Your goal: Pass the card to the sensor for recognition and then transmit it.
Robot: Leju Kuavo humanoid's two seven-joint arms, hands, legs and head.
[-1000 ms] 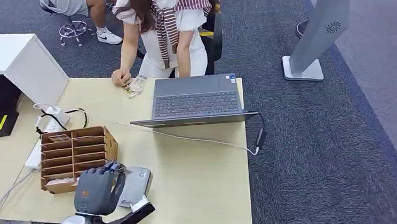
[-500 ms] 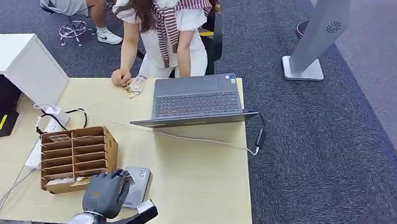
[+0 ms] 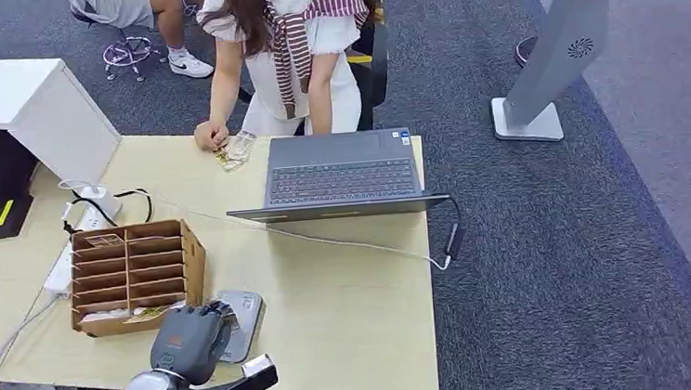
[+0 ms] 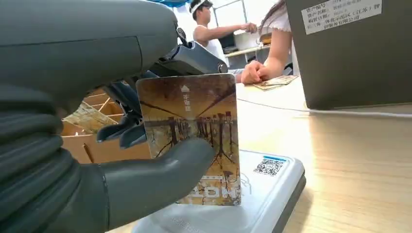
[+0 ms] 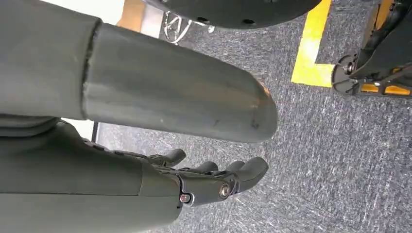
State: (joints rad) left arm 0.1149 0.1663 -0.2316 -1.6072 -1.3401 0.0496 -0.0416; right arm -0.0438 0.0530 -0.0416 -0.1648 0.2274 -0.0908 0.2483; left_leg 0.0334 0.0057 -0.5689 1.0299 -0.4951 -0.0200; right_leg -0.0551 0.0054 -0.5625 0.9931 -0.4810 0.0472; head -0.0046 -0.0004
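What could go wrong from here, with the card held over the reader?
1. The left hand holds the card on edge over the reader, pinched by thumb and fingers; it could slip or tilt before it registers.
2. The slotted wooden box sits right beside the hand; lifting away carelessly might knock it.
3. A thin cable crosses the table toward the person; the handover could snag it.

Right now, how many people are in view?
2: one person leaning on the desk behind the laptop, another person seated at the upper left, mostly cropped.
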